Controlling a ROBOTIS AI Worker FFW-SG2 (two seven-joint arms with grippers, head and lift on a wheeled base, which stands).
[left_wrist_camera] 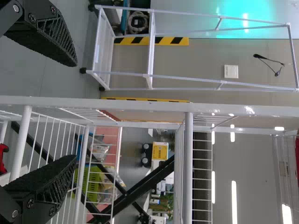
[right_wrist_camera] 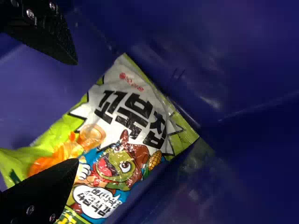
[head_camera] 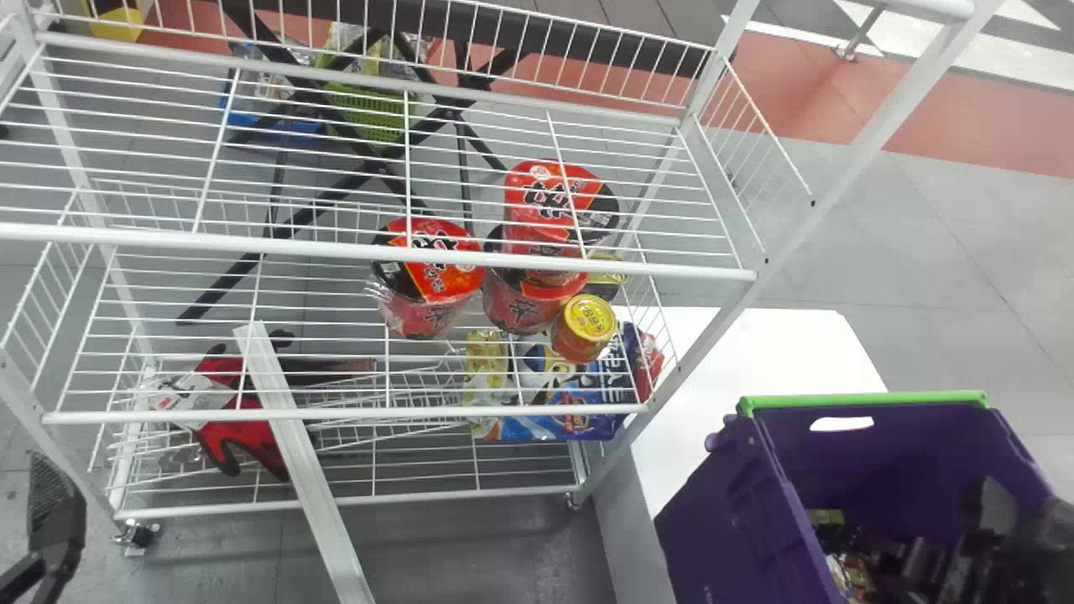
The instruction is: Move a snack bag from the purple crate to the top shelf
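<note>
At the head view's lower right, the purple crate (head_camera: pixel 755 503) holds my right gripper (head_camera: pixel 944 562), dark against its inside. Small colourful packages (head_camera: pixel 849 577) lie near it at the crate's bottom. The right wrist view has the snack bag (right_wrist_camera: pixel 126 121), green and white with a cartoon figure, lying by the crate's wall. My right gripper (right_wrist_camera: pixel 76 112) is open over it, one finger overlapping the bag's lower part. The rack's top shelf (head_camera: pixel 336 245) is white wire. My left gripper (head_camera: pixel 54 528) is parked left of the rack; in its wrist view this gripper (left_wrist_camera: pixel 75 111) is open.
Red noodle cups (head_camera: pixel 428 277) and a yellow-lidded cup (head_camera: pixel 587 323) stand below the top shelf, above blue snack packs (head_camera: pixel 554 415). Red gloves (head_camera: pixel 239 419) lie at the lower left. The rack's slanting right post (head_camera: pixel 780 243) rises between shelves and crate side.
</note>
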